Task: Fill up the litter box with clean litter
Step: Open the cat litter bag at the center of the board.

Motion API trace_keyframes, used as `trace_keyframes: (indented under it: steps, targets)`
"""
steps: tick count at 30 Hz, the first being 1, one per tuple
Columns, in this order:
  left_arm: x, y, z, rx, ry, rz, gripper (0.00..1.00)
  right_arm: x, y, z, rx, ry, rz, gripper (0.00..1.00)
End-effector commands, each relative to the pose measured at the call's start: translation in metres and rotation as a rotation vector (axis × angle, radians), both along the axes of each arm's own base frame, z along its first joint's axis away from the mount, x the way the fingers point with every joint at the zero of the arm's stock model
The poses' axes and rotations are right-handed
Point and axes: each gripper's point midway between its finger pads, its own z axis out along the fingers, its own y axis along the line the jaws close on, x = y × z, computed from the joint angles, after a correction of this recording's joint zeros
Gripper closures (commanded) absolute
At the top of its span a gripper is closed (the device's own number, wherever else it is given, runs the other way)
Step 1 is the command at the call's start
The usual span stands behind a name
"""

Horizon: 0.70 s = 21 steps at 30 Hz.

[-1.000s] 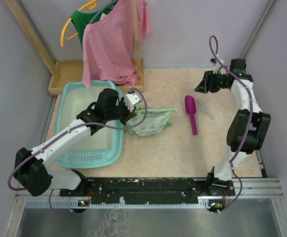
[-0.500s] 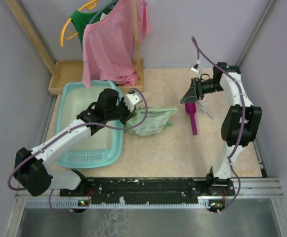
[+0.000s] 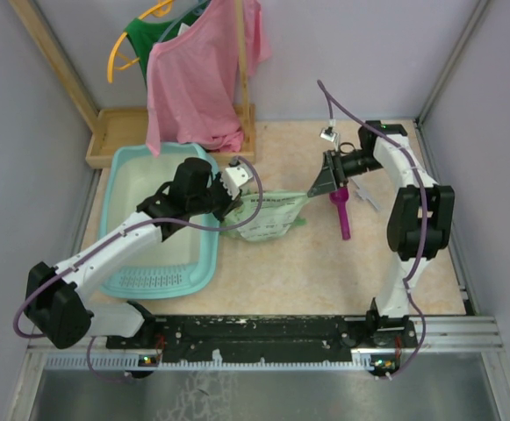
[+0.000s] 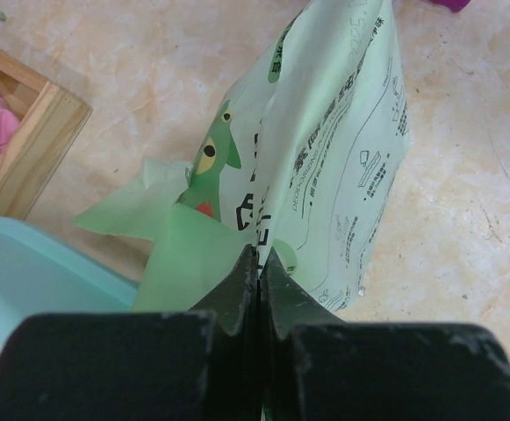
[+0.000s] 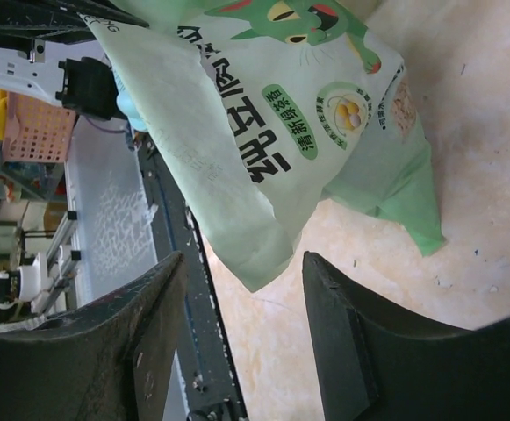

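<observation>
Right claw [image 3: 314, 188] swung toward bag [image 3: 272, 215], scoop [image 3: 343, 217] below, left claw [image 4: 256, 260] pinching bag

The 2 arms at mid-task. The left arm [image 3: 105, 250] reaches low from its base at the near-left corner, elbow folded beside the base and forearm running diagonally up and right to a downturned wrist. The left gripper [image 4: 256, 256] is clamped tight, its jaws pressed together on a fold of the pale green bag [image 4: 325, 158]. The right arm [image 3: 417, 210] stands tall, bent at the elbow, wrist turned leftward. The right gripper [image 5: 241, 263] points left and down, its 2 fingers spread wide.
</observation>
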Motion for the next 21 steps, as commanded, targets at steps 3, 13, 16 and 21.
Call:
trace_keyframes:
  steps: [3, 13, 16, 21]
  targets:
    - [0.004, -0.018, 0.061, -0.141, -0.139, -0.028, 0.93, -0.006, 0.014, 0.015, 0.063, -0.074, 0.077, 0.55]
    - [0.01, -0.018, 0.057, -0.133, -0.133, -0.001, 0.71, -0.017, 0.017, 0.029, 0.097, -0.129, 0.093, 1.0]
    - [0.016, -0.017, 0.062, -0.144, -0.141, 0.035, 0.56, -0.017, 0.017, 0.031, 0.094, -0.137, 0.094, 1.0]
    - [0.016, -0.012, 0.089, -0.21, -0.201, 0.067, 0.36, -0.014, 0.015, 0.043, 0.064, -0.247, 0.075, 1.0]
